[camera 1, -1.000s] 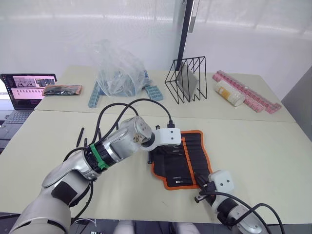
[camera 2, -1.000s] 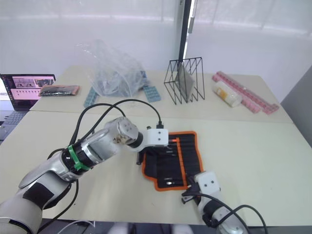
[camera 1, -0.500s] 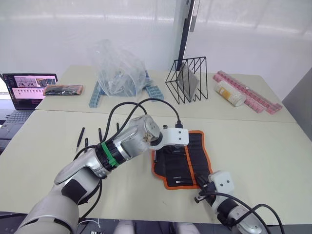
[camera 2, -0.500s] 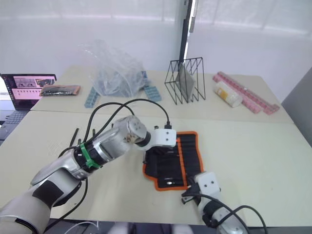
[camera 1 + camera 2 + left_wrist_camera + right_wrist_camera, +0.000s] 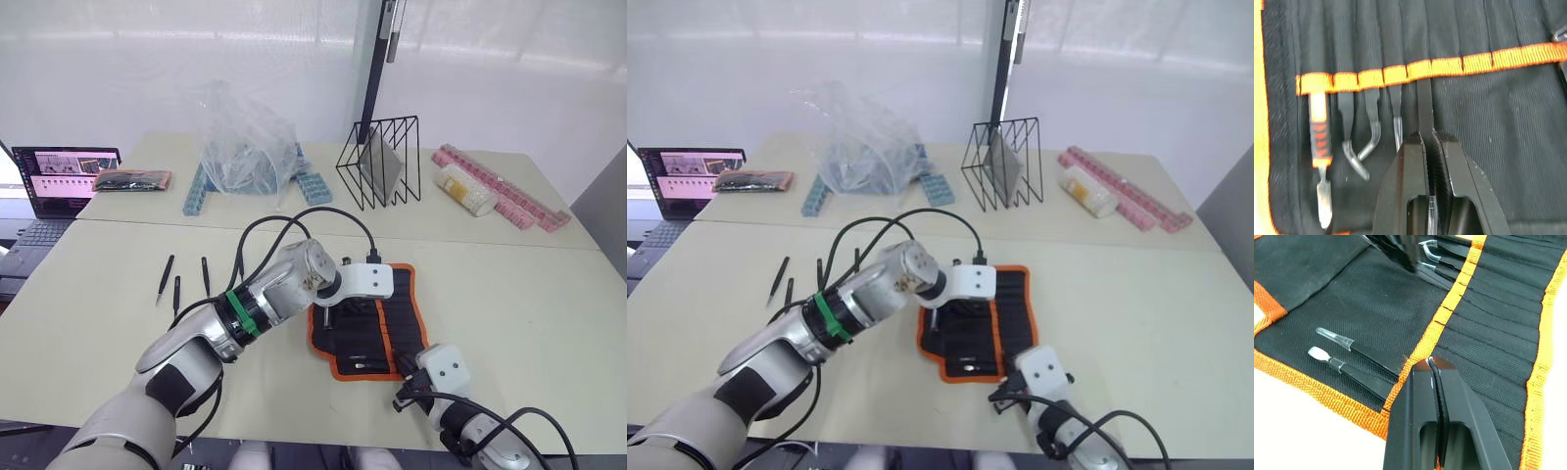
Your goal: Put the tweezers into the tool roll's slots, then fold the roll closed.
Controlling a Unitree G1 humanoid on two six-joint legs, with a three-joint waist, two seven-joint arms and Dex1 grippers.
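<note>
Left claw [image 5: 1428, 142] clamps tweezer [image 5: 1424, 105] at orange strip [image 5: 1449, 64]; right claw [image 5: 1432, 363] closed on roll's [image 5: 400, 311] near edge.

The left arm is reaching forward and inward, its left gripper [image 5: 1428, 139] pinching its fingers together. The right gripper [image 5: 1431, 366] is sitting low, fingers pressed closed.

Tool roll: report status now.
Left gripper shut on a tweezer, feeding it under the orange strip. Right gripper shut, pinning the tool roll. Four tweezers loose on table.
</note>
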